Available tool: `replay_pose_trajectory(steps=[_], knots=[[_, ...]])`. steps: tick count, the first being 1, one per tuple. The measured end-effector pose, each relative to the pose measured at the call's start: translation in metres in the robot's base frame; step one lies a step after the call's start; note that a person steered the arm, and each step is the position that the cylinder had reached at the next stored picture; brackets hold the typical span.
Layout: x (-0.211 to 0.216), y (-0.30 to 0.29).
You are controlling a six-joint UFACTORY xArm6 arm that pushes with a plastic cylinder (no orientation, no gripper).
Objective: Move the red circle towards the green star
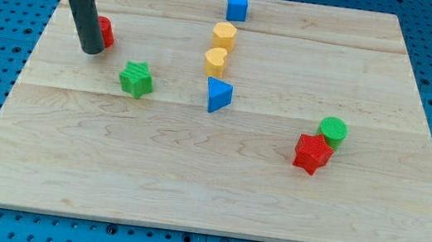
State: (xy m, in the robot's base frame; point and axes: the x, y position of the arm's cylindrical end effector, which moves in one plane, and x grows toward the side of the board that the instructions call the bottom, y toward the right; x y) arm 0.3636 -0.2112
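The red circle (106, 32) sits near the view's upper left, partly hidden behind my rod. My tip (91, 51) rests on the board touching or just in front of the red circle, at its lower left. The green star (136, 80) lies below and to the right of the red circle, a short gap away from my tip.
A blue cube (237, 7) is at the top centre. A yellow hexagon (224, 35) and a yellow heart (216, 61) stand below it, then a blue triangle (218, 95). A green cylinder (332, 131) and a red star (312, 154) touch at the right. The wooden board (214, 196) ends at blue pegboard.
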Motion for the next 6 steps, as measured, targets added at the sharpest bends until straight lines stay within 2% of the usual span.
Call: replay_pose_trajectory(steps=[1,2,3,4,5,6], knots=[[-0.004,-0.036],[-0.017,-0.007],[-0.023,-0.041],[-0.045,-0.045],[-0.055,-0.024],[-0.040,0.015]])
